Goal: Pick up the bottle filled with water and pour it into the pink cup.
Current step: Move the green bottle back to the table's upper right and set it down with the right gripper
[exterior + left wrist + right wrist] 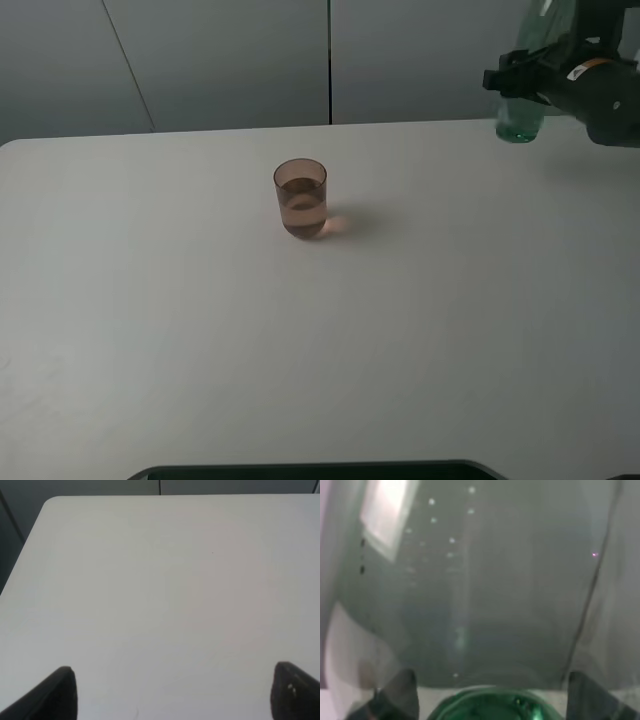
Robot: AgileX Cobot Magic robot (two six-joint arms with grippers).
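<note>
Green-tinted bottle clamped near-upright in right gripper
Well apart from pink cup, held off toward robot's right

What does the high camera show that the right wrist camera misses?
Only the high camera: the small translucent pinkish-brown cup, partly filled, standing on the white table. Only the right wrist camera: small bright specks on the wall of the tall transparent green-tinted bottle and its green base, close up. Both: that bottle, held between dark jaws.
</note>
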